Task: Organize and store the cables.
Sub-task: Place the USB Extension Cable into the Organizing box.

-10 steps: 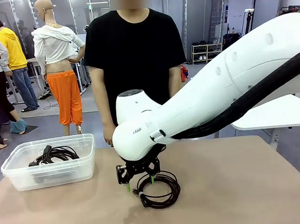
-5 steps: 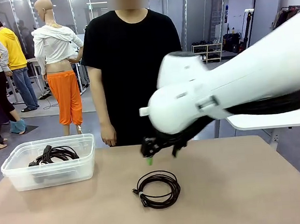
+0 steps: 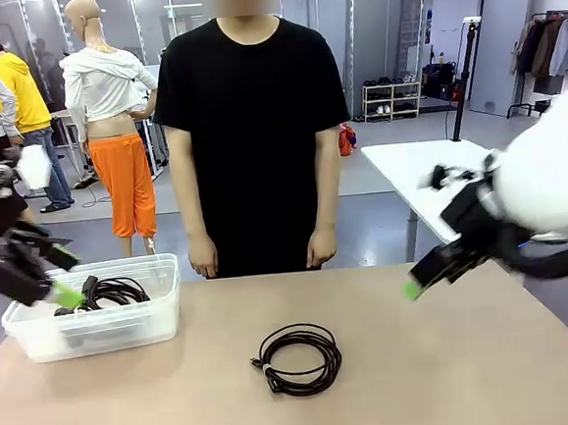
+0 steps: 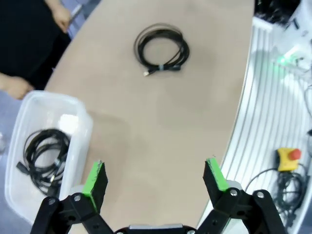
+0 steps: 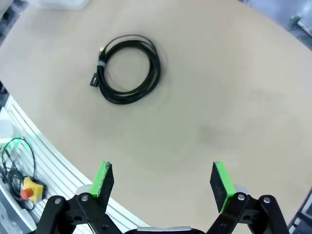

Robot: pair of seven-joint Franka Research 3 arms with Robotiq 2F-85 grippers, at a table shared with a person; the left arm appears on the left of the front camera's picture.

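One coiled black cable [image 3: 297, 360] lies flat on the tan table, near the middle. My right gripper [image 3: 423, 233] hangs open and empty well to its right, above the table's right side. In the right wrist view the gripper [image 5: 161, 179] is high over the table, with the cable [image 5: 127, 68] far beyond it. My left gripper [image 3: 67, 279] is open and empty over the clear plastic bin [image 3: 164, 311] at far left, which holds another coiled cable [image 3: 108, 291]. From the left wrist the gripper [image 4: 155, 175] looks down on the bin [image 4: 19, 122], its cable [image 4: 44, 157] and the table cable [image 4: 162, 48].
A person in a black shirt [image 3: 253, 126] stands at the far edge, hands hanging at the sides. A yellow emergency-stop box [image 4: 288, 159] and loose wires lie beside the table on the robot's side. A white table [image 3: 428, 167] stands behind on the right.
My right gripper rose off the table cable and swung away to the right, leaving the coil in place. My left gripper came into view over the bin.
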